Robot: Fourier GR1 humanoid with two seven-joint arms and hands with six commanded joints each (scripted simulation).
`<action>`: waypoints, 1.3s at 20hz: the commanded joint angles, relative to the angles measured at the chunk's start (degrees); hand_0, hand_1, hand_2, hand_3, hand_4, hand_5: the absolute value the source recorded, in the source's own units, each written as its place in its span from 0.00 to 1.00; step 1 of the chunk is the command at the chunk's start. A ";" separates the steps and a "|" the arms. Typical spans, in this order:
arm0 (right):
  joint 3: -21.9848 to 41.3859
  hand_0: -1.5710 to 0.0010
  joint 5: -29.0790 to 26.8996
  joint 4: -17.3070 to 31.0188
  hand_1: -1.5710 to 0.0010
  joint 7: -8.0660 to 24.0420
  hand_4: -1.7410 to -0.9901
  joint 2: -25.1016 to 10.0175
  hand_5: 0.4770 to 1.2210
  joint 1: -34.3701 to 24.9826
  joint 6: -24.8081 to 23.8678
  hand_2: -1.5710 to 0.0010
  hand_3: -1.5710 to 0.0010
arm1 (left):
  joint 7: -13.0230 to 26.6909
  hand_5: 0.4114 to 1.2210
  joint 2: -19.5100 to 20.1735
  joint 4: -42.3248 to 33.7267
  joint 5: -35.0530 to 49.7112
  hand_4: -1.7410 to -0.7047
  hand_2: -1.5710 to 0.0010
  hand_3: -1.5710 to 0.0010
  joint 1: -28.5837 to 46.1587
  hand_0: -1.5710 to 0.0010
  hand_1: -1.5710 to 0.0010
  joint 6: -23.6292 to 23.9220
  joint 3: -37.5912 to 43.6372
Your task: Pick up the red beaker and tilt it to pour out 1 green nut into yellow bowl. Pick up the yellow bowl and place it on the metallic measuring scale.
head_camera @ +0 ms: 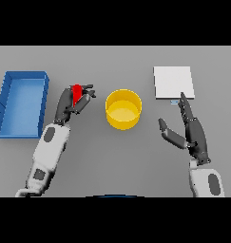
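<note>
The red beaker [77,93] shows between the curled fingers of my left hand [72,102], left of the yellow bowl [123,109]; only its upper part is visible. The bowl stands upright mid-table, and I see no green nut inside it. The metallic measuring scale [173,82] is a pale square plate at the back right. My right hand [190,130] rests open right of the bowl, fingers straight and pointing toward the scale's near edge, thumb spread toward the bowl.
A blue tray [22,102] lies at the far left, close beside my left arm. Bare grey table lies between the bowl and the scale.
</note>
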 commanded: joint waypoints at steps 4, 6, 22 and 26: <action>0.37 1.00 0.79 0.16 1.00 -0.20 0.66 0.27 0.22 0.66 -0.41 1.00 1.00 | -1.51 0.91 -0.71 -3.52 5.39 0.08 0.04 0.06 0.13 0.04 0.04 -3.59 1.85; 0.78 1.00 1.49 0.23 1.00 -0.99 0.67 0.42 0.22 0.87 -0.64 1.00 1.00 | -0.57 0.90 -0.44 -6.18 6.95 0.05 0.03 0.04 0.05 0.03 0.03 -4.72 1.76; 1.01 1.00 4.02 -0.37 1.00 -0.61 0.73 -1.06 0.24 0.36 -1.48 1.00 1.00 | 8.77 0.88 11.79 -8.44 -5.37 0.00 0.00 0.00 -8.33 0.00 0.00 -9.13 -11.02; 1.81 1.00 4.33 -0.71 1.00 -0.47 0.75 -0.78 0.26 1.30 -0.91 1.00 1.00 | 12.09 0.89 13.73 -7.53 -12.33 0.00 0.00 0.00 -12.43 0.00 0.00 -11.35 -18.81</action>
